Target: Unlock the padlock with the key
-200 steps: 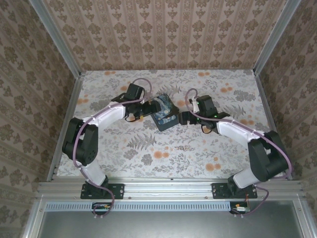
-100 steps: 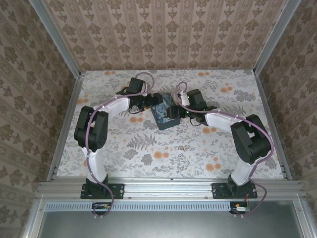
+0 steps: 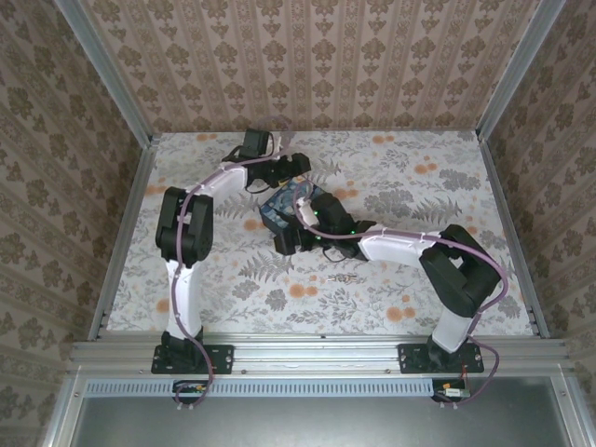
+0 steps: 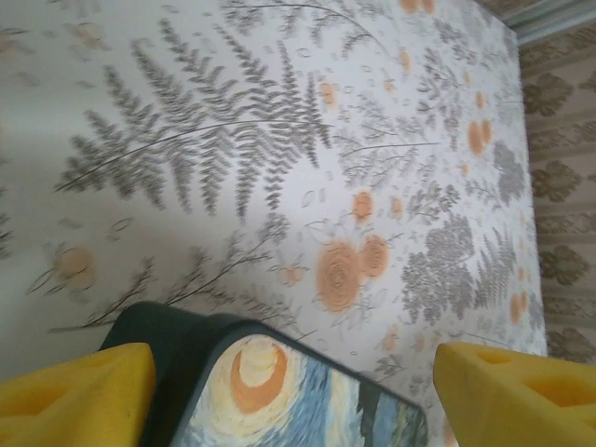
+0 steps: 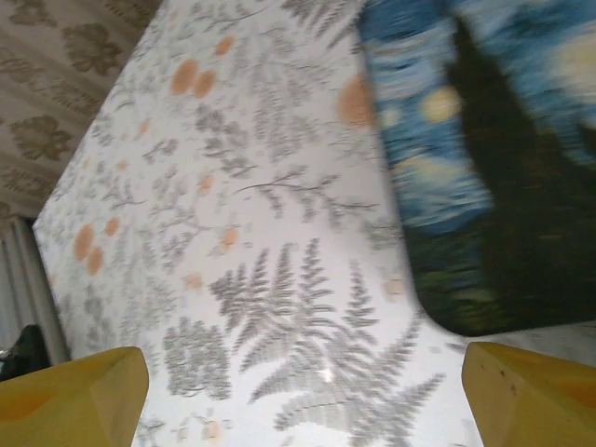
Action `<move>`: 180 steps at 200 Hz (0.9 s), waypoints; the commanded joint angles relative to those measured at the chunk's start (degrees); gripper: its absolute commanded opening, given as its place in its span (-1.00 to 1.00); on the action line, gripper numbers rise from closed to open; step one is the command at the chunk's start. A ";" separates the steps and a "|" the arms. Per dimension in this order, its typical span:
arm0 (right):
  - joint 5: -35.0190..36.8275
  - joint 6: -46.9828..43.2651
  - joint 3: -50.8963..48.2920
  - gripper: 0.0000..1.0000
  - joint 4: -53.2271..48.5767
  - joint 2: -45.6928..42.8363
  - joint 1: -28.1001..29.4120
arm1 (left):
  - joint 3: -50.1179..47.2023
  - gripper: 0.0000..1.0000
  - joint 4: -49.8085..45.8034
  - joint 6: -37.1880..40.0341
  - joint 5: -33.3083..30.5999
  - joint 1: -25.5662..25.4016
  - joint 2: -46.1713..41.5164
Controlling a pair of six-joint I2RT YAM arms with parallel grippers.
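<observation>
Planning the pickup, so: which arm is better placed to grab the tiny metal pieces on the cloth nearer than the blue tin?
Right, probably. The right gripper is open on the near side of the blue tin, closer to the metal pieces; the left gripper is beyond it.

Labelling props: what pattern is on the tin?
The tin: blue starry-night swirls, yellow moon; best in left wrist view.
</observation>
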 commanded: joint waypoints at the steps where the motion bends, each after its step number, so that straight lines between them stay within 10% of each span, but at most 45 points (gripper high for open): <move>1: 0.58 2.19 1.95 0.78 0.63 -2.64 -0.28 | 2.56 0.74 -1.95 3.45 4.98 -0.07 0.49; 77: 2.78 -7.53 0.97 0.80 -11.04 -10.78 -15.72 | -12.08 0.78 -13.28 9.33 -11.35 8.73 -21.40; 128: -0.19 -10.90 12.37 0.86 -9.93 2.70 -21.12 | -37.24 0.78 -5.79 -1.36 -11.42 2.02 -35.53; 180: -8.72 -8.86 20.43 0.82 -5.69 14.15 -21.22 | -39.41 0.78 6.48 -9.21 -7.91 -2.19 -30.21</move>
